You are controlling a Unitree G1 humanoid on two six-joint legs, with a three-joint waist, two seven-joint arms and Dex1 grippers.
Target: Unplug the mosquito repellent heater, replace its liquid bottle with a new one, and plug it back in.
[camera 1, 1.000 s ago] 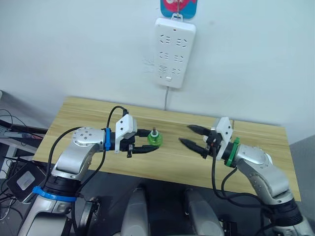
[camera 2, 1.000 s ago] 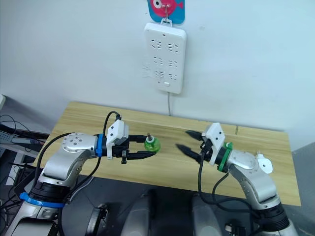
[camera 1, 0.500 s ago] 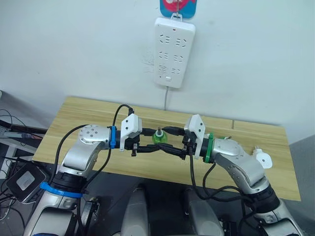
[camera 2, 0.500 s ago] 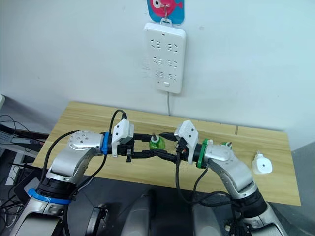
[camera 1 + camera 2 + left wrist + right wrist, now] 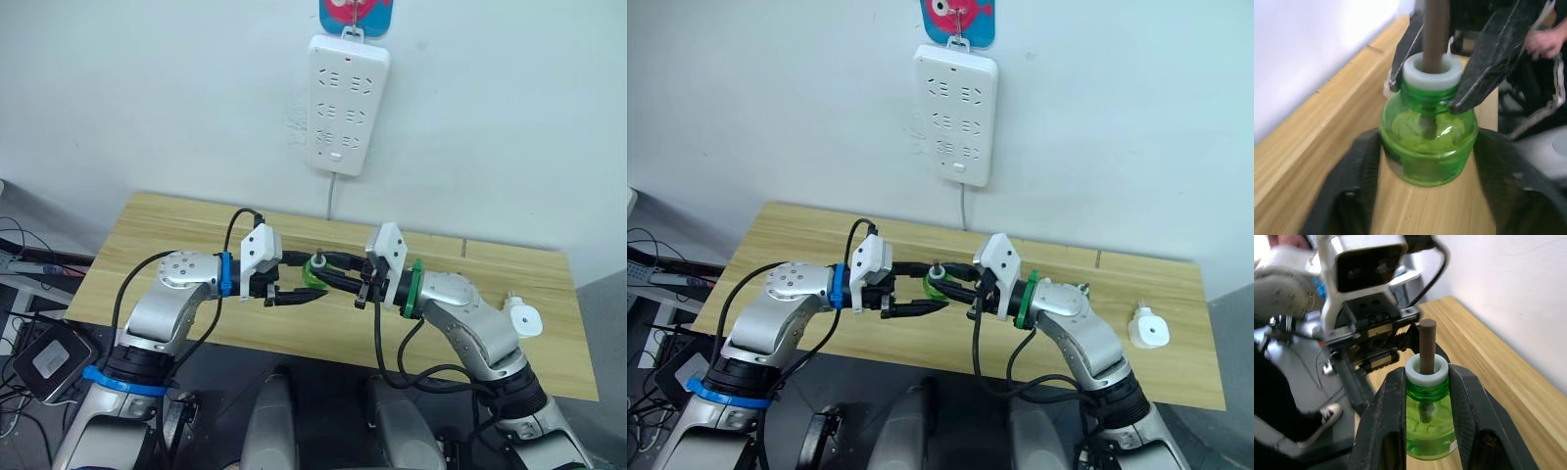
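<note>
A light wooden table point(image 5: 196, 220) stands against a plain white wall. On the wall above it hangs a long white power strip point(image 5: 347, 105), its cord running down behind the table's far edge, with a red and blue hanger point(image 5: 355, 14) above it. Dark cables point(image 5: 24, 257) lie at the table's left end.

Over the middle of the table the two arms meet at a small green liquid bottle point(image 5: 315, 273) with a white collar and a brown wick point(image 5: 1426, 346) standing up from it. The right pincer point(image 5: 1426, 390) is closed on the bottle, a black finger pressed to each side of its neck just under the collar. The left pincer point(image 5: 296, 279) stands about half open, its fingers to either side of the bottle's belly and close against it in the left wrist view.

The mosquito repellent heater point(image 5: 524, 318), white and rounded, lies on the table near its right end, well apart from the bottle and unplugged from the strip
</note>
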